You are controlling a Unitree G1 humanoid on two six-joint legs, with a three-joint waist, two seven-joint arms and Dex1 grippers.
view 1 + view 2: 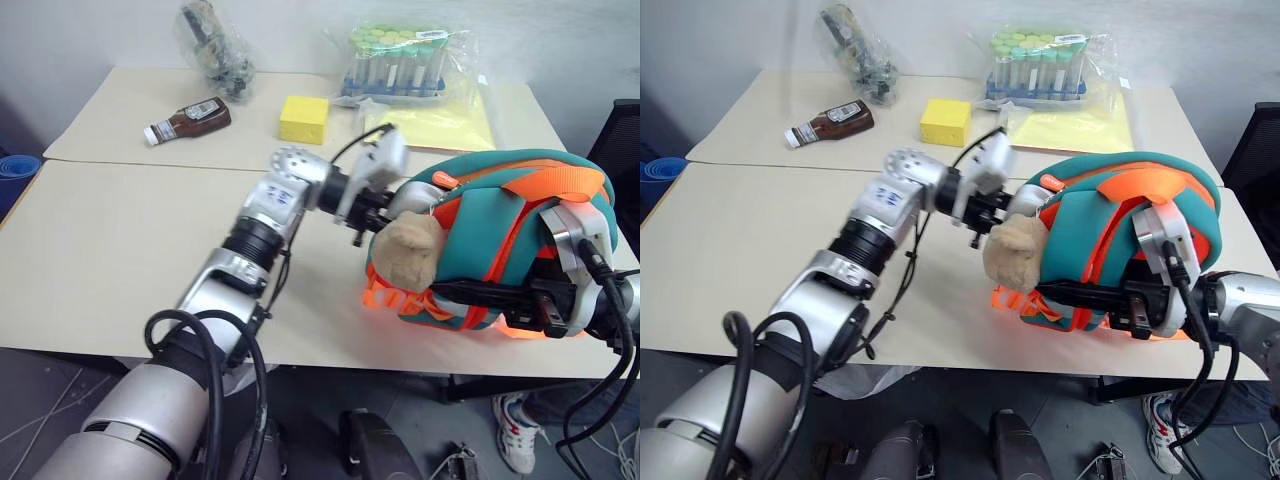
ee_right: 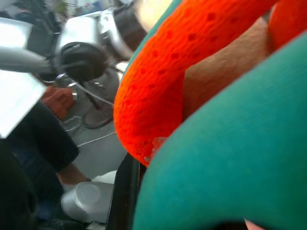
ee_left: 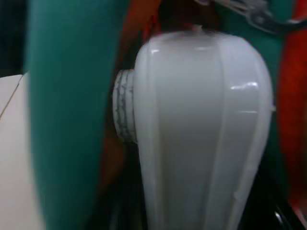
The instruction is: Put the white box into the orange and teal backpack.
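Right hand (image 1: 470, 292), clamped on the backpack (image 1: 500, 215), props it upright on the worktop (image 1: 100, 250). Left hand (image 1: 372, 222), part-open, grips the white box (image 3: 206, 134), nosing it toward the bag's opening.

We look down on two pale beige tables (image 1: 120, 250) pushed edge to edge — a seam runs between them. A plain light wall (image 1: 80, 30) rises behind, grey floor (image 1: 40, 400) lies below, and a dark chair (image 1: 622, 140) stands alongside.
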